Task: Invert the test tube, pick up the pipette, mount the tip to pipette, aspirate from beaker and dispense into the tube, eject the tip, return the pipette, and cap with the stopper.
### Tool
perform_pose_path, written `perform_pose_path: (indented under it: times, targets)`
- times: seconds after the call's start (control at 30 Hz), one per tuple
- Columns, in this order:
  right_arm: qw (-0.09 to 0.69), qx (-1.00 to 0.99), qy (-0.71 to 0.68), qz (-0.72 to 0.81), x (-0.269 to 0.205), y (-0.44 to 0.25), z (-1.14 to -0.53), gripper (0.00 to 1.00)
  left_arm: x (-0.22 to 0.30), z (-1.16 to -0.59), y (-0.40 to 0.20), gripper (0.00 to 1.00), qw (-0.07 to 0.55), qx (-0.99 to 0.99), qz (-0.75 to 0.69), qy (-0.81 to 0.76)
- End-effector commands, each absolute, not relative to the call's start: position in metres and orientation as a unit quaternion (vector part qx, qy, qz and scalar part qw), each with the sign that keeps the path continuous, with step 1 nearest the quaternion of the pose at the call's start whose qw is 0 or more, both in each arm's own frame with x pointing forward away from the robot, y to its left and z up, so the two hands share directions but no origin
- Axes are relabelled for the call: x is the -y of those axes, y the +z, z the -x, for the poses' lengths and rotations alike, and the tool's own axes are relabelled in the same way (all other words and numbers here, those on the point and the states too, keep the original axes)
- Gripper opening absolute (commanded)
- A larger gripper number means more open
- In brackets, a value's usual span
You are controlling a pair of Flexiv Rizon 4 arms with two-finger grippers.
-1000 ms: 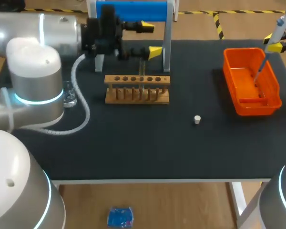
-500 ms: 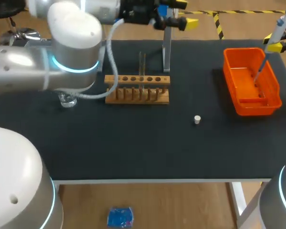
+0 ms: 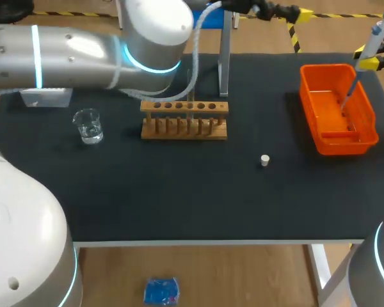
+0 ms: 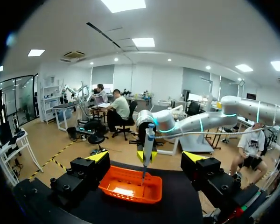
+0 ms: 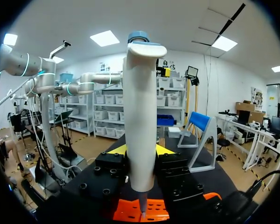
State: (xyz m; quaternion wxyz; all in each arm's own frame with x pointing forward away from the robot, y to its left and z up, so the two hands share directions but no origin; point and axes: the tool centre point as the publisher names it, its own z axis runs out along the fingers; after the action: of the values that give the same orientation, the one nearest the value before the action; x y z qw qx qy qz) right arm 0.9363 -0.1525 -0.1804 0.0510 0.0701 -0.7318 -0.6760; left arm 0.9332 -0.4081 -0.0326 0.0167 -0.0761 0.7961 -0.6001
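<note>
Orange tray (image 3: 345, 144) near table (image 3: 179, 198) right edge; pipette (image 3: 373, 38) above.

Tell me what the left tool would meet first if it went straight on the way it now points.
Probably the pipette, upright over the bin: it shows straight ahead, midway between the left tool's fingers. Nothing nearer shows, though depth is unclear.

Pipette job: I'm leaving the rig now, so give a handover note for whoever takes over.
Left gripper: open, empty, raised at the table's far side.
Right gripper: shut on the pipette, lower end over the orange bin.
Test tube upright in the wooden rack; beaker at its left; stopper loose on the table.
Done: tube set, pipette picked up.
Left: check tip ejection (cannot tell here), return pipette, cap tube.
</note>
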Motion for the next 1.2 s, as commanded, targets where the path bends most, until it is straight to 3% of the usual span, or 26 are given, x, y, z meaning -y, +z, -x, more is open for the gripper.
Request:
perform_pose_path:
  times: [0.03,0.43,0.47,0.5,0.53,1.2]
  targets:
    - [0.053,0.732,-0.676,-0.072,0.1542,-0.1804,-0.9379,0.0,0.4695,-0.9476,-0.0447,1.0,0.011,-0.796,0.07,-0.602]
    - [0.053,0.732,-0.676,-0.072,0.1542,-0.1804,-0.9379,0.0,0.4767,-0.9499,-0.0459,1.0,0.01,-0.793,0.067,-0.605]
    - [0.053,0.732,-0.676,-0.072,0.1542,-0.1804,-0.9379,0.0,0.4767,-0.9499,-0.0459,0.71,0.01,-0.793,0.067,-0.605]
    - [0.053,0.732,-0.676,-0.072,0.1542,-0.1804,-0.9379,0.0,0.4767,-0.9499,-0.0459,0.25,0.01,-0.793,0.067,-0.605]
    - [0.053,0.732,-0.676,-0.072,0.1542,-0.1804,-0.9379,0.0,0.4767,-0.9499,-0.0459,0.0,0.01,-0.793,0.067,-0.605]
    - [0.053,0.732,-0.676,-0.072,0.1542,-0.1804,-0.9379,0.0,0.4767,-0.9499,-0.0459,0.0,0.01,-0.793,0.067,-0.605]
